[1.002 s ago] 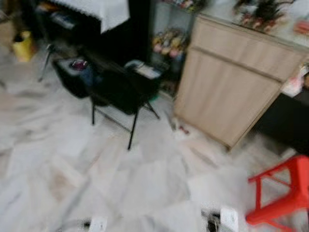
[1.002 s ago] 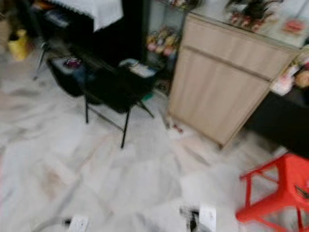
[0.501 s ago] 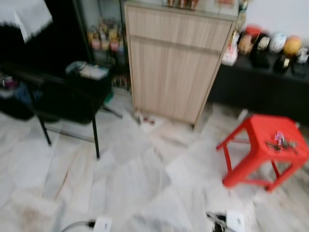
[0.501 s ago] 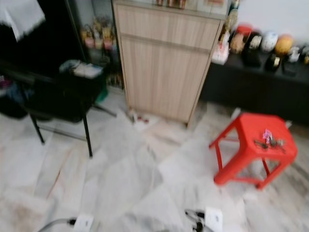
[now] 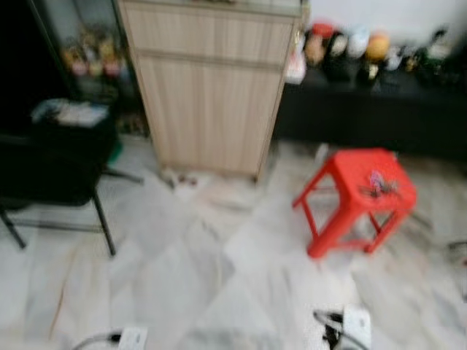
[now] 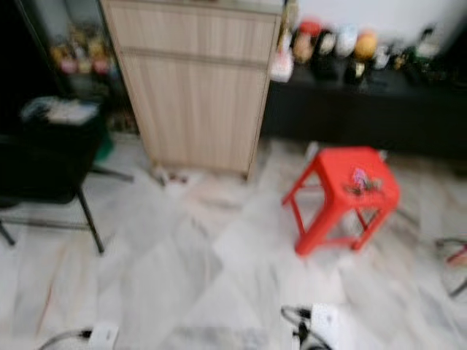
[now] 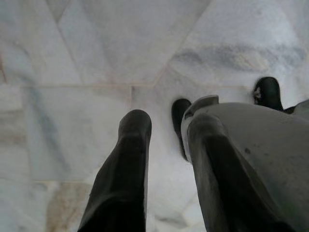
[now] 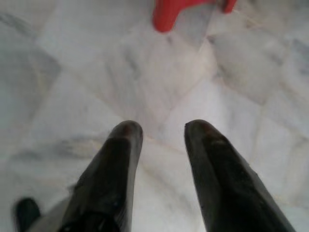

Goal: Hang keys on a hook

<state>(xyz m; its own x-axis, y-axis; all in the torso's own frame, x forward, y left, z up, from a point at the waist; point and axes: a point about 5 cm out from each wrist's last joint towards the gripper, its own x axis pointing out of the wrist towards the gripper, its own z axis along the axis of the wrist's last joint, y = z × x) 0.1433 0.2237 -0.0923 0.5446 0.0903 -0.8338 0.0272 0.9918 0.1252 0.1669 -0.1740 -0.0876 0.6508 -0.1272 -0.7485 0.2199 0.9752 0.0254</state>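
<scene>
1. Floor: pale marble, blurred. Robot looks to be in transit; step in hand judged as approach and search, nothing picked up yet.
2. Cabinet: light wood, at 12 o'clock.
3. Stool: red plastic, at 2 o'clock, beside the cabinet.
4. Left gripper: hangs over bare floor, fingers parted, holding nothing.
5. Right gripper: likewise released and empty; a stool leg lies ahead of it.
6. Keys: small bunch on the stool seat, details blurred.
7. Next: close on the stool, lower a gripper onto the keys. No hook identified.
</scene>
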